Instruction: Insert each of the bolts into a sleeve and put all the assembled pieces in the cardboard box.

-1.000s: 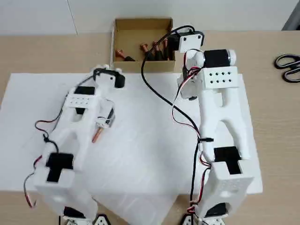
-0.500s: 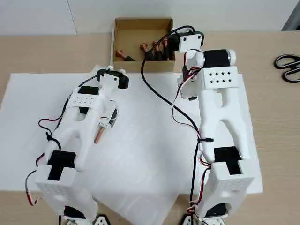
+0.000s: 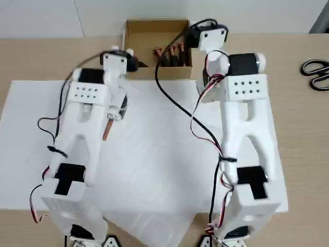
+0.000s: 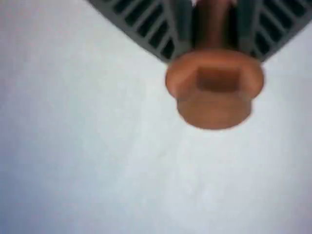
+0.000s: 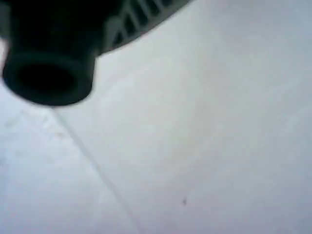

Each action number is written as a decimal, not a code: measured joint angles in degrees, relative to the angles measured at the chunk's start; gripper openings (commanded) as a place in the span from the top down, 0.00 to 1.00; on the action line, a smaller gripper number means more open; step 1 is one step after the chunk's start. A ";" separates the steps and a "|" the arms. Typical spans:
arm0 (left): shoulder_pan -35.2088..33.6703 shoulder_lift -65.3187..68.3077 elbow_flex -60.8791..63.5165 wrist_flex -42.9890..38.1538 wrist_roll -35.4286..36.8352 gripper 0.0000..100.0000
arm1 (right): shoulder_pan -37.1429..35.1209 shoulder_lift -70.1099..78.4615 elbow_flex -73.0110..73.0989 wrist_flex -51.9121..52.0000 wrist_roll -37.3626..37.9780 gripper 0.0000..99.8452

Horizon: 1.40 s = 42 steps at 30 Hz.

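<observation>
A light wooden table [image 3: 41,56] has a big white foam sheet [image 3: 154,154] lying on it, and both white arms stand over the sheet. Black-handled scissors [image 3: 314,72] lie far off at the table's right edge, well apart from everything else. A small brown cardboard box [image 3: 133,31] sits at the back, touching the far edge of the sheet. Some orange-brown and black pieces [image 3: 169,54] stand inside it, by its right side. The tip of the left arm covers the box's front left corner. A thin black cable [image 3: 172,103] from the right arm runs across the front of the box and down over the sheet. The left gripper [image 4: 214,27] pinches an orange-brown bolt [image 4: 214,90] by its thin part, between two grey ribbed fingers [image 4: 146,24]. The bolt has a wide round head with a square dent in it, and it hangs just above the sheet, beside the left arm. The right gripper [image 5: 83,34] holds a black round sleeve [image 5: 48,73], a short tube with an open hole at the end. It hangs over the sheet too.
</observation>
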 measured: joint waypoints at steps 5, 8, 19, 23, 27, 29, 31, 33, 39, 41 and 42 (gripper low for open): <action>0.00 -0.79 -9.05 4.22 1.85 1.00 | 0.00 -10.02 0.00 0.00 0.00 1.00; 0.26 -6.07 -9.14 4.57 2.11 1.00 | 0.00 -16.44 1.67 0.00 0.00 1.00; 0.53 -38.24 8.44 1.76 1.93 1.00 | 0.00 -39.47 24.79 -0.88 0.00 1.00; 0.53 -46.77 21.36 -4.92 2.11 1.00 | 0.00 -47.03 35.78 -6.15 0.00 1.00; 0.53 -53.80 33.41 -10.81 2.11 1.00 | 0.09 -54.42 47.56 -13.01 0.00 1.00; 0.53 -56.88 37.54 -12.92 2.11 1.00 | 0.00 -58.02 53.01 -16.79 0.00 1.00; 0.53 -59.60 40.62 -14.42 2.11 1.00 | 0.00 -61.36 58.64 -20.92 0.00 1.00; 0.53 -61.98 43.25 -15.74 2.11 1.00 | 0.00 -64.26 64.09 -24.97 0.00 1.00; 0.53 -65.85 47.65 -17.14 2.11 1.00 | 0.00 -72.09 77.98 -34.02 0.00 1.00; 0.53 -66.02 48.44 -17.23 2.11 1.00 | 0.00 -74.29 81.67 -36.04 0.00 1.00; 0.53 -66.11 48.79 -17.23 2.11 1.00 | 0.00 -75.25 83.25 -37.01 0.00 1.00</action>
